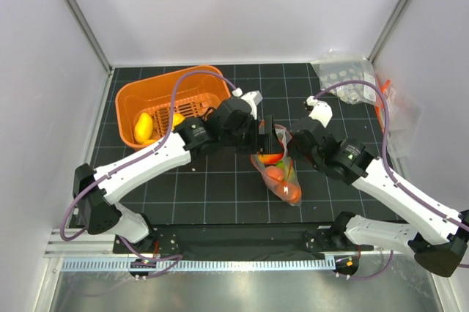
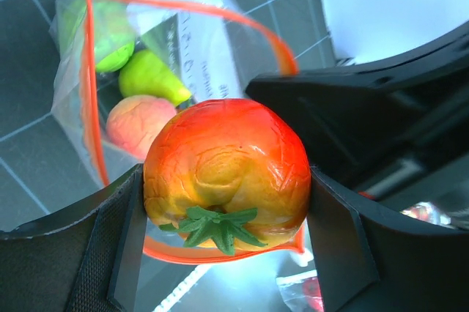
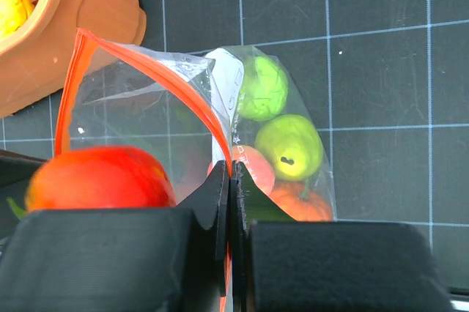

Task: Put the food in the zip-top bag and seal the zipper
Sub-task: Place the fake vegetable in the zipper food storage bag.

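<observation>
My left gripper [image 2: 227,233] is opening round a red-orange toy tomato [image 2: 227,169] with a green leaf cap and holds it right over the open mouth of the zip-top bag [image 2: 192,42]. The orange-red zipper [image 2: 91,92] curves round that mouth. My right gripper [image 3: 233,195] is shut on the zipper [image 3: 157,70] on one side of the mouth and holds it up. Inside the bag lie a green pear-like piece [image 3: 289,147], another green piece [image 3: 262,88], a peach-coloured one [image 3: 256,169] and an orange one [image 3: 297,206]. From above, both grippers meet over the bag [image 1: 284,180].
An orange basket [image 1: 139,91] stands at the back left with yellow food [image 1: 144,127] in it. Other clear bags [image 1: 348,81] lie in the back right corner. White walls close the mat on three sides.
</observation>
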Controlling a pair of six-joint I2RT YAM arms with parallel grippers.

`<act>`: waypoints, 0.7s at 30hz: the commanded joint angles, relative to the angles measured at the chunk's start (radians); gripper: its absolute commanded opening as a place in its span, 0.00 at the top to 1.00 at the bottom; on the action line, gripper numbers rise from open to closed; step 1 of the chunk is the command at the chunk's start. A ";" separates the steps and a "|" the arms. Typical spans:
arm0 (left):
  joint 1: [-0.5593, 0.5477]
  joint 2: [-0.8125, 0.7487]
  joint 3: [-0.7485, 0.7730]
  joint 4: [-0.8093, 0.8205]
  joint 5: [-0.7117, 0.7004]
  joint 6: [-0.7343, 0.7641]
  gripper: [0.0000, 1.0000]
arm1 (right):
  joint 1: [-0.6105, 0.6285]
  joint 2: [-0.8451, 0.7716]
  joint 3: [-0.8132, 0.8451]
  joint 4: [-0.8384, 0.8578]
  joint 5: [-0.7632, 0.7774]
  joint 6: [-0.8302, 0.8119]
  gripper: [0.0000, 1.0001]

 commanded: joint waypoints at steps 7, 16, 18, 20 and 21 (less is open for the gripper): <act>-0.034 -0.010 0.050 -0.068 -0.101 0.031 0.00 | -0.001 -0.024 0.023 -0.004 0.046 0.014 0.99; -0.032 -0.019 0.091 -0.140 -0.161 0.054 0.00 | -0.001 -0.030 0.020 -0.014 0.032 0.011 0.99; -0.032 -0.029 0.091 -0.147 -0.170 0.051 0.00 | -0.001 -0.033 0.023 -0.021 0.027 0.007 0.99; -0.031 -0.041 0.088 -0.147 -0.173 0.051 0.00 | -0.001 -0.034 0.028 -0.026 0.027 0.001 0.99; -0.031 -0.044 0.090 -0.148 -0.171 0.053 0.00 | -0.001 -0.036 0.026 -0.029 0.027 -0.003 0.99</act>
